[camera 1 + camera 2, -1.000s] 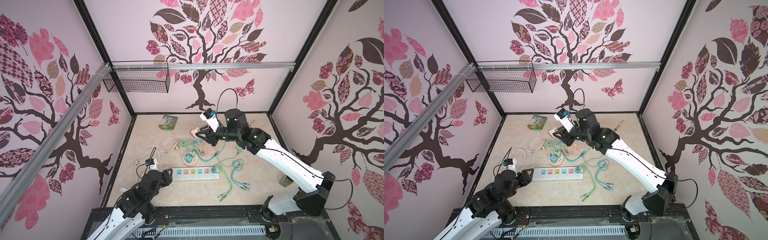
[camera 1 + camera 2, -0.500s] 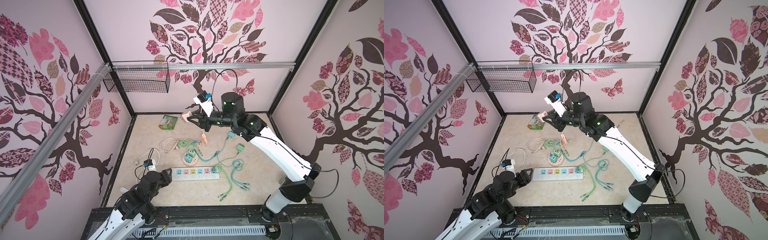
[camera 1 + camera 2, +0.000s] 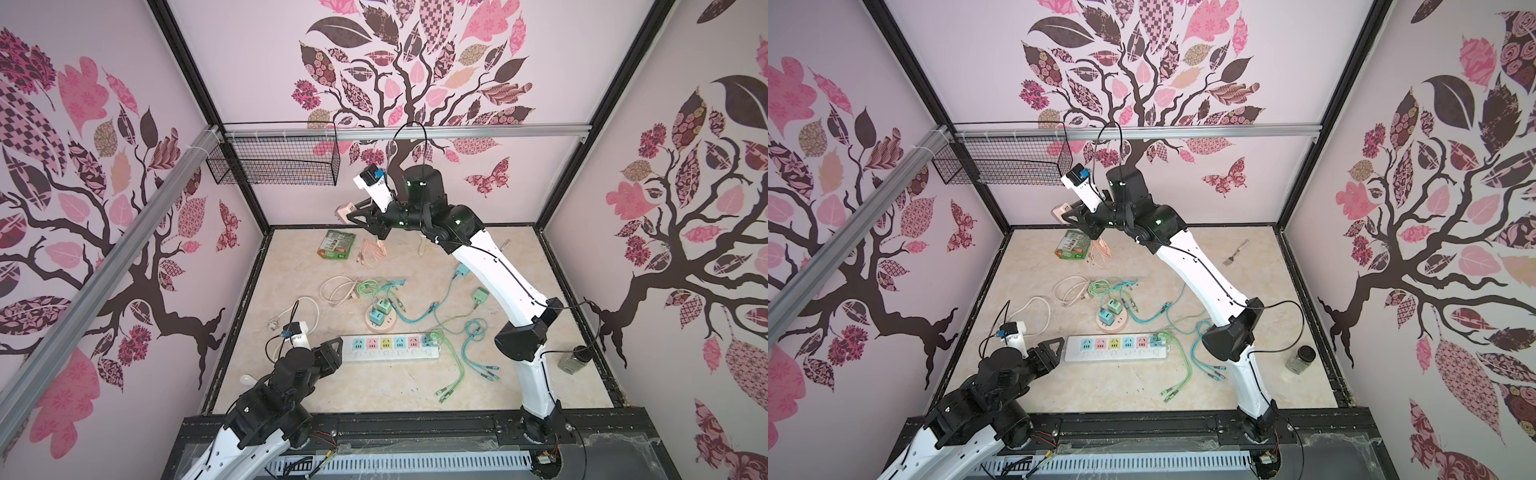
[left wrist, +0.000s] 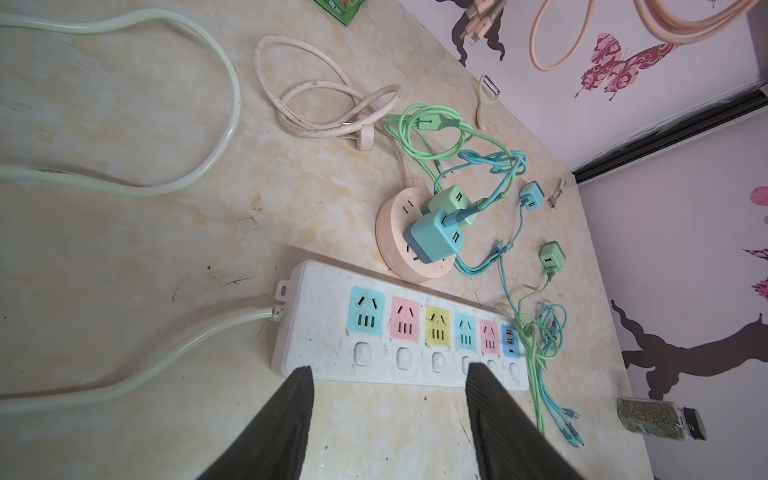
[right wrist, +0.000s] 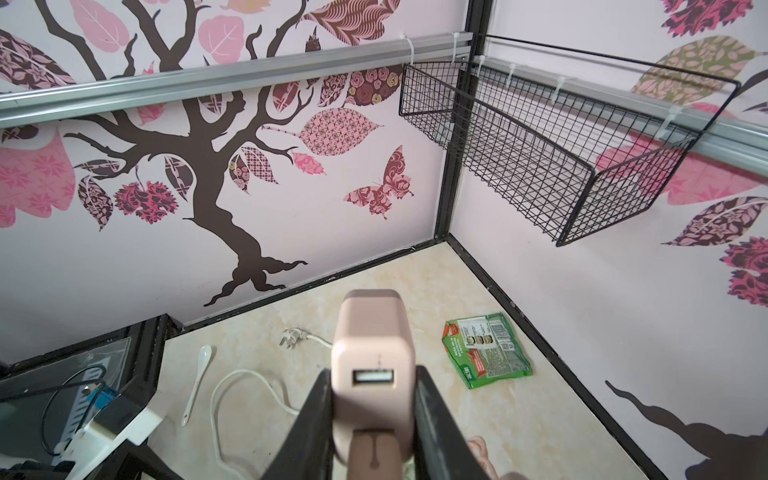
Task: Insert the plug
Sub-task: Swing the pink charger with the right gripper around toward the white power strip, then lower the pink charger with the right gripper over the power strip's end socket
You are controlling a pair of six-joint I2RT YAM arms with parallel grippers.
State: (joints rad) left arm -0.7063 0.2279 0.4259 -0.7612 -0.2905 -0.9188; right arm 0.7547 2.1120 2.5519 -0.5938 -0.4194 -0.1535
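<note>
Right gripper [image 5: 372,376]: jaws closed on the sides of the pink charger plug [image 5: 372,332], with its USB port facing the wrist camera. In both top views the plug is held high above the far left of the table [image 3: 374,390], over the green packet [image 3: 337,245] and near the wire basket [image 3: 274,168]. A pink cable [image 3: 371,252] hangs below it.

Left gripper [image 4: 387,376]: jaws about half apart, holding nothing, at the left end of the white power strip [image 3: 390,348]. The strip lies flat at near centre.
</note>
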